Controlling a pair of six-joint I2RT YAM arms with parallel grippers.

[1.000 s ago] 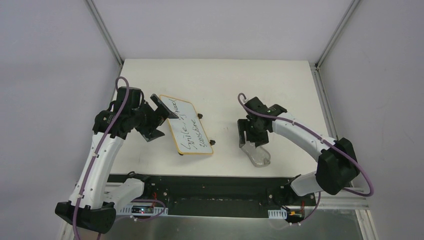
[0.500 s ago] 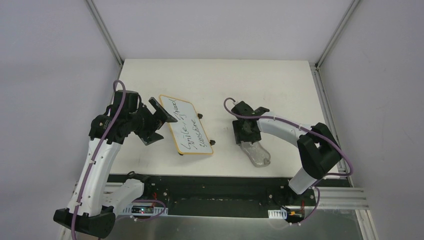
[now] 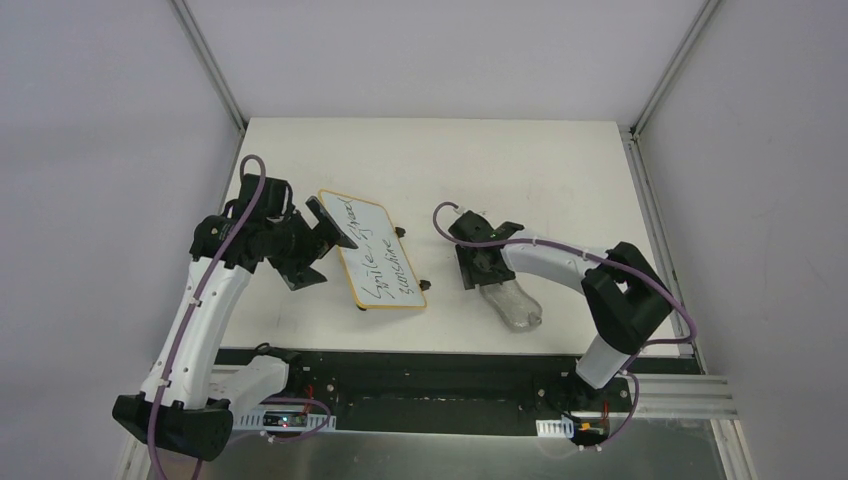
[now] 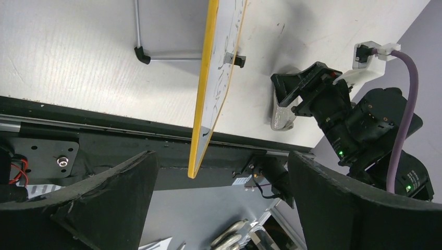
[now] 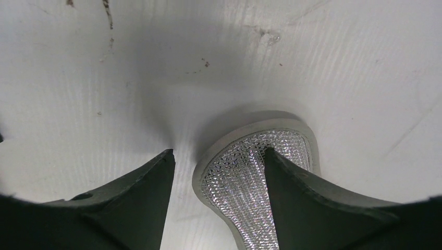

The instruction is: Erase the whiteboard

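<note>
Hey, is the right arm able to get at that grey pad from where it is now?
Probably yes. The right gripper is open and hangs right over one end of the grey pad, which lies flat on the table with nothing between them.

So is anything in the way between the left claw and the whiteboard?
No, nothing visible is in the way. The left gripper is open, and the edge of the whiteboard lies straight ahead of the gap between its fingers. The grey sparkly pad is off to the side, at the right gripper.
</note>
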